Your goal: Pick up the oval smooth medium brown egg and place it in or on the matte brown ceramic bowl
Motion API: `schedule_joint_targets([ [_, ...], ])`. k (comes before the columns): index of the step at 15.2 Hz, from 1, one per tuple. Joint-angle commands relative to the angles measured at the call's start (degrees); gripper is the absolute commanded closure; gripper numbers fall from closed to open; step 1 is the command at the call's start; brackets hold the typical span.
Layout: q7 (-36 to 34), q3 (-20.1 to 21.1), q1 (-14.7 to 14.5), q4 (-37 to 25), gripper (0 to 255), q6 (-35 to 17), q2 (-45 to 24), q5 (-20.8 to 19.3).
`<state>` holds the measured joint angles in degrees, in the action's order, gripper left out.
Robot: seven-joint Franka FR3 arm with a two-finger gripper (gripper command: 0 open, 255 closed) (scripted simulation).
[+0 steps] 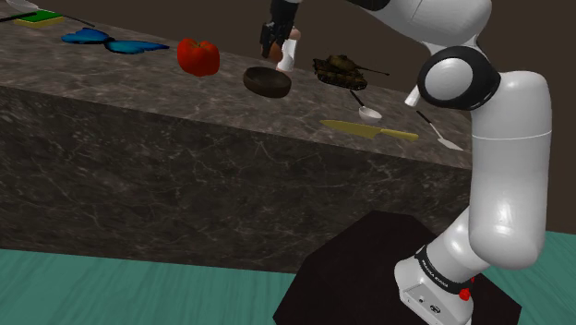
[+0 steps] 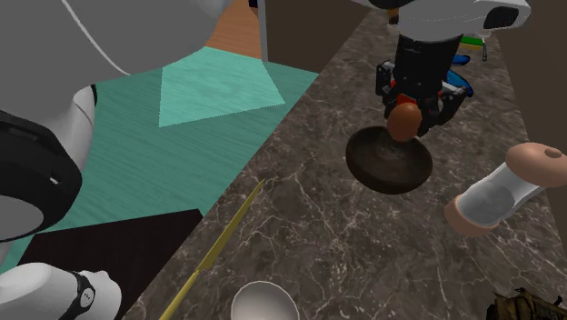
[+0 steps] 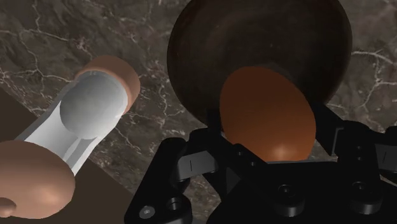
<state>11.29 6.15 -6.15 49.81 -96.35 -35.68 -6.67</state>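
The black hand (image 3: pixel 270 141) is clasping a smooth brown egg (image 3: pixel 264 105) between its fingers, holding it over a dark brown bowl (image 3: pixel 254 35) that is sitting on the dark veined bench (image 3: pixel 70 35), with a white, tan-capped cylinder (image 3: pixel 86 118) standing just beside the bowl.

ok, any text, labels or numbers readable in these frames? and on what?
Pale lettering on the black band low on the arm: too small to read.
No text on the egg or bowl.
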Motion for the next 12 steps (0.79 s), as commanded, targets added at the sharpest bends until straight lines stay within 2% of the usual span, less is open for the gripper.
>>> schedule_joint_targets([
  [1,-0.2,0.0,0.2,3.0,255,-2.2,0.9,0.0],
  [8,-0.6,0.1,0.7,12.5,255,-9.2,3.3,0.1],
  [12,-0.6,0.1,0.7,12.5,255,-9.2,3.3,0.1],
])
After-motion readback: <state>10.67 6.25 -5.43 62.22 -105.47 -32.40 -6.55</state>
